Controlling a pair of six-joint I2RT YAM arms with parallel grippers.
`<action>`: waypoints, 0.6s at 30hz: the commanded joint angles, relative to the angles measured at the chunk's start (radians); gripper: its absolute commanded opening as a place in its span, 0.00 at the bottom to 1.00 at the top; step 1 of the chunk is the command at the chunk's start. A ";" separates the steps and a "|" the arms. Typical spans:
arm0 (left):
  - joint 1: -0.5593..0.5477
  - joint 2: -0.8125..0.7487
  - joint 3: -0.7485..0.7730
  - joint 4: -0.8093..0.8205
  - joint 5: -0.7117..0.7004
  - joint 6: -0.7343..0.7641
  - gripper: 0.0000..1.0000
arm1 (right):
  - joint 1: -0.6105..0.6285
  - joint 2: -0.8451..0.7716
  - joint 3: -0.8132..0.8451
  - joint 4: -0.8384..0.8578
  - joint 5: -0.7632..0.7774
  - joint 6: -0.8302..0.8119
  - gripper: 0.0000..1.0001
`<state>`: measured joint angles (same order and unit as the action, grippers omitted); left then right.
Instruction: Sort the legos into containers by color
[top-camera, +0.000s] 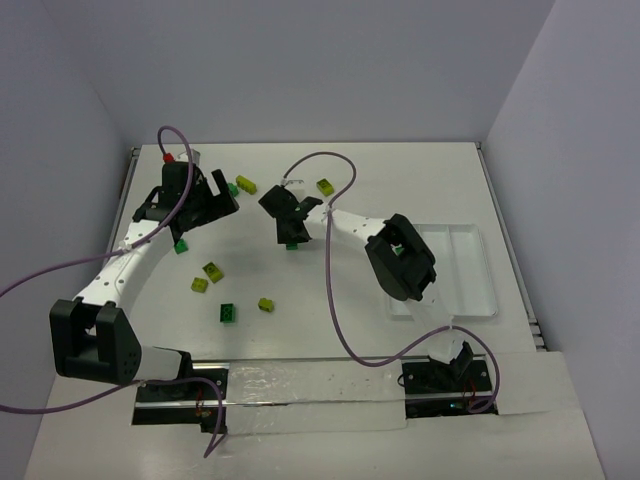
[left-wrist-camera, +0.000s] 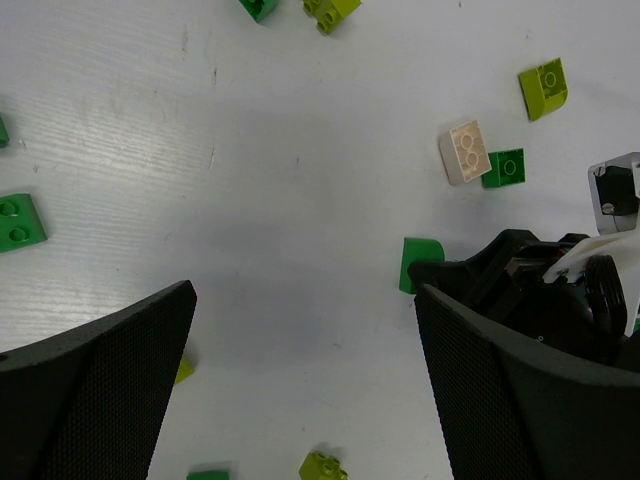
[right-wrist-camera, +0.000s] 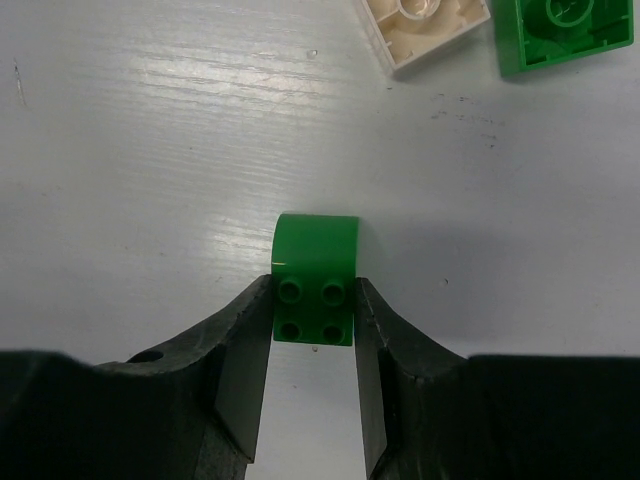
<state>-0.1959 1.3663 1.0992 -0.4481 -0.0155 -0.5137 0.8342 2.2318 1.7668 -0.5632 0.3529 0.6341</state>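
My right gripper (right-wrist-camera: 314, 330) is shut on a dark green brick (right-wrist-camera: 314, 285) that sits on the white table, one finger on each side of it. In the top view this gripper (top-camera: 291, 236) is mid-table with the brick (top-camera: 292, 244) at its tips. A pale peach brick (right-wrist-camera: 425, 30) and another dark green brick (right-wrist-camera: 570, 35) lie just beyond. My left gripper (left-wrist-camera: 305, 370) is open wide and empty over bare table, at the back left in the top view (top-camera: 220, 197). The white tray (top-camera: 470, 290) stands at the right.
Loose yellow-green bricks (top-camera: 246, 185) (top-camera: 326, 187) (top-camera: 213, 271) (top-camera: 266, 304) and dark green ones (top-camera: 181, 246) (top-camera: 229, 313) are scattered over the left and middle of the table. The left wrist view shows the peach brick (left-wrist-camera: 465, 152) beside a dark green brick (left-wrist-camera: 503, 168).
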 joint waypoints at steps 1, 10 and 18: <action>-0.004 -0.036 0.008 0.005 -0.018 0.017 0.99 | 0.013 -0.053 0.001 0.006 0.038 -0.011 0.29; -0.004 -0.043 0.002 0.006 -0.017 0.014 0.99 | 0.012 -0.168 -0.082 0.028 0.071 -0.017 0.30; -0.004 -0.039 0.006 0.015 -0.004 0.011 0.99 | -0.065 -0.454 -0.367 0.083 0.136 0.009 0.30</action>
<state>-0.1959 1.3604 1.0992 -0.4512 -0.0230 -0.5117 0.8297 1.9830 1.5632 -0.5230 0.4147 0.6191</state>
